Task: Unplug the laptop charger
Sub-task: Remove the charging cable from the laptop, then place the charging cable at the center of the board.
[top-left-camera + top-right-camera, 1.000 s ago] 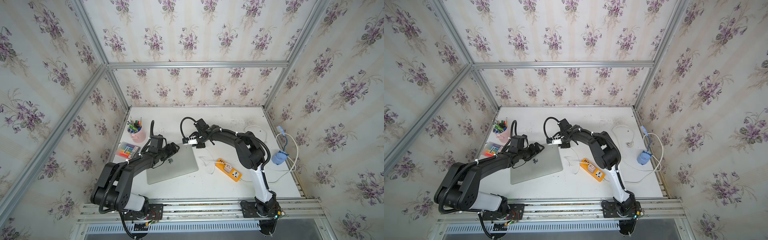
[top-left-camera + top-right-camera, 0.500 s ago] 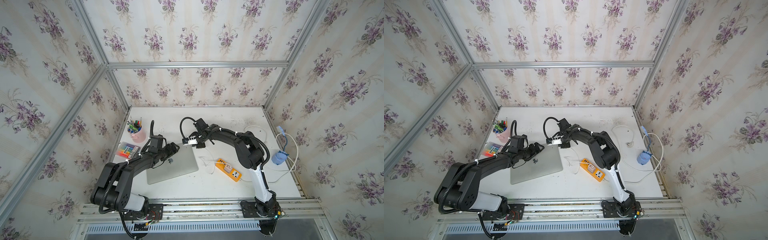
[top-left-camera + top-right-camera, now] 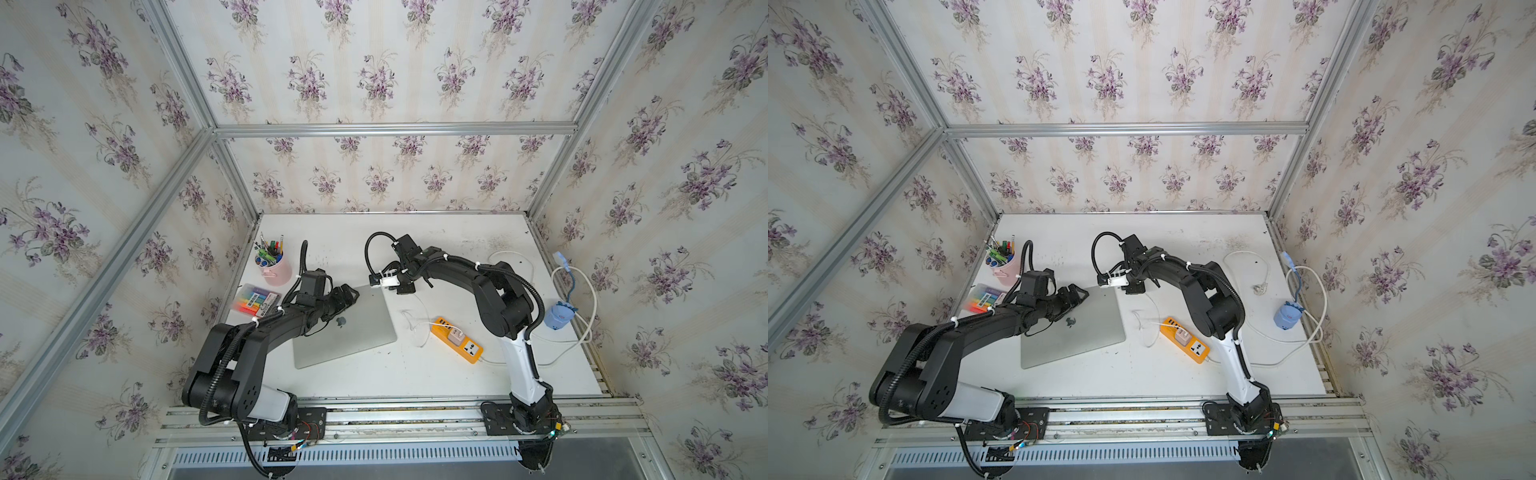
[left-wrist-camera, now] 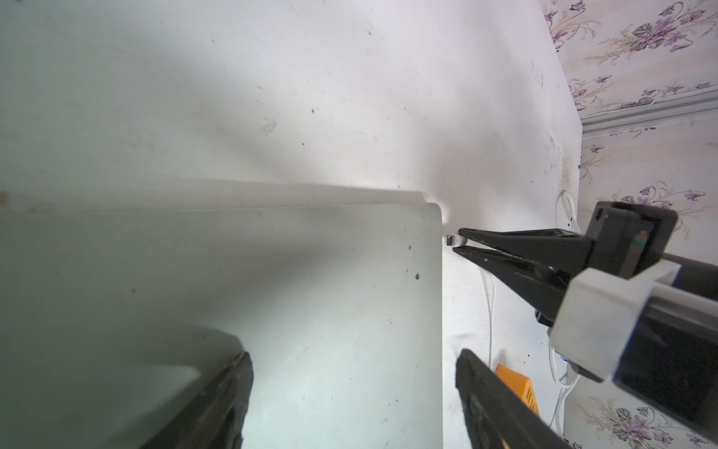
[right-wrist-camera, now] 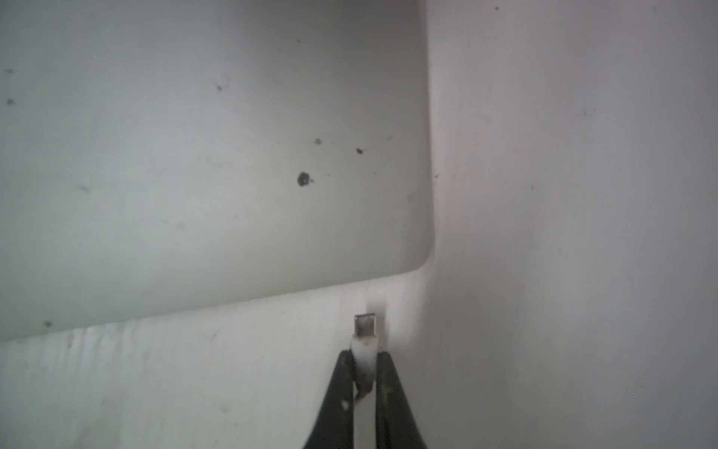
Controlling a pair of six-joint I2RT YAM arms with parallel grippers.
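The silver-grey laptop [image 3: 353, 332] [image 3: 1077, 334] lies closed on the white table. My right gripper [image 5: 365, 355] [image 4: 458, 241] is shut on the white connector [image 5: 365, 342] of the laptop charger's thin cable [image 3: 417, 328]. The connector's metal tip is bare, a short gap from the laptop [image 5: 194, 155] edge near its far right corner. The charger's pinkish cube [image 3: 456, 336] [image 3: 1181, 337] sits plugged in the orange power strip [image 3: 473, 352]. My left gripper [image 4: 354, 355] [image 3: 351, 296] is open low over the lid [image 4: 311, 291], with nothing between its fingers.
A pink pen cup [image 3: 275, 270] and a box of coloured markers [image 3: 255, 300] stand at the table's left edge. A blue object [image 3: 559, 316] and thick white cords [image 3: 590, 307] lie at the right edge. Walls close in on three sides.
The right jaws have tightened slightly on the connector. The right arm has moved slightly; the left arm has not visibly moved.
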